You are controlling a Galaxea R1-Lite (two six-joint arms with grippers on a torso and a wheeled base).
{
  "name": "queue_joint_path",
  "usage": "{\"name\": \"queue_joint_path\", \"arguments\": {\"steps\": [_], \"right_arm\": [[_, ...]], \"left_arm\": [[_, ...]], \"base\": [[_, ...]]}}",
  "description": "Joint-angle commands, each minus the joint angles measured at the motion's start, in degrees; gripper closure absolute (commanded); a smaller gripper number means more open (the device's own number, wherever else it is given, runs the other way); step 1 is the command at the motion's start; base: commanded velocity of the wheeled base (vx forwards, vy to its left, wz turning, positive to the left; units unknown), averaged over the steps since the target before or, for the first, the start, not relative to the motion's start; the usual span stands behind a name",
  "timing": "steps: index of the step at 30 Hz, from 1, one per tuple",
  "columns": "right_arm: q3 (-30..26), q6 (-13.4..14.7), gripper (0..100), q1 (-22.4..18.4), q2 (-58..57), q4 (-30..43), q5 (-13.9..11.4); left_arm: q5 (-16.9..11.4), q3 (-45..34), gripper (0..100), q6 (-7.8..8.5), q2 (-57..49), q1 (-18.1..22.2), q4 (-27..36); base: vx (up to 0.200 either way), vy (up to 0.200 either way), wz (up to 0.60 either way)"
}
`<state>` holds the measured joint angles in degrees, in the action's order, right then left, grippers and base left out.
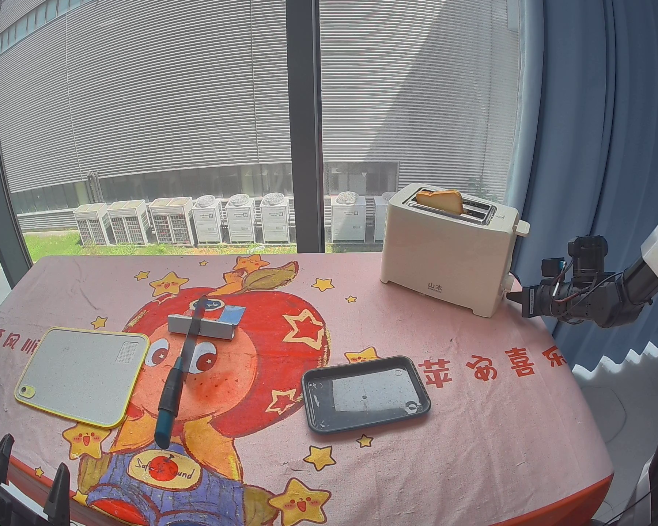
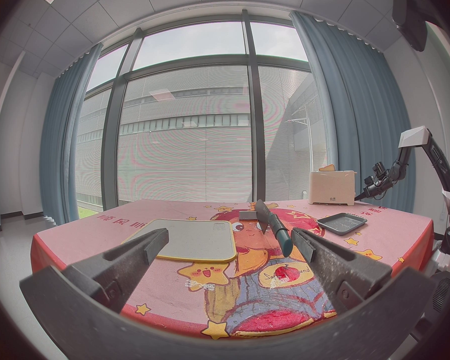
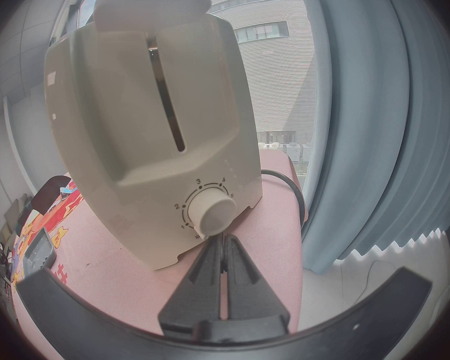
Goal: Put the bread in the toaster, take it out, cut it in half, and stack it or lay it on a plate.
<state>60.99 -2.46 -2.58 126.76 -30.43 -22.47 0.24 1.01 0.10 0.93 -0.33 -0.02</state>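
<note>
Since the bread [image 1: 440, 200] stands on edge in the toaster [image 1: 446, 257], its top proud of the slot and its long axis along the toaster's length, the toasting step looks to be in hand. Out on the counter [image 1: 490, 432], the knife [image 1: 174, 381], cutting board [image 1: 80, 374] and plate [image 1: 365, 394] lie well apart from it.

From the left wrist, the left jaws gape wide and empty at the counter's near edge.

From the right wrist, the right jaws are pressed together on nothing, tips just beside the dial [image 3: 212, 214], and the lever [image 3: 152, 6] is up. The next move probably calls for rising to that lever, or parting over the slice.
</note>
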Motion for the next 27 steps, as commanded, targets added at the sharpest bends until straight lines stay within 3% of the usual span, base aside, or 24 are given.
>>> {"name": "queue_joint_path", "arguments": {"steps": [1, 27], "right_arm": [[-0.2, -0.1, 100, 0.1, -0.5, -0.1, 0.0], [-1.6, -0.2, 100, 0.7, -3.1, -0.1, 0.1]], "left_arm": [[0.0, -1.0, 0, -0.01, -0.9, 0.0, -0.1], [0.0, -1.0, 0, -0.01, -0.9, 0.0, -0.1]], "base": [[0.000, 0.000, 0.00], [0.000, 0.000, 0.00]]}}
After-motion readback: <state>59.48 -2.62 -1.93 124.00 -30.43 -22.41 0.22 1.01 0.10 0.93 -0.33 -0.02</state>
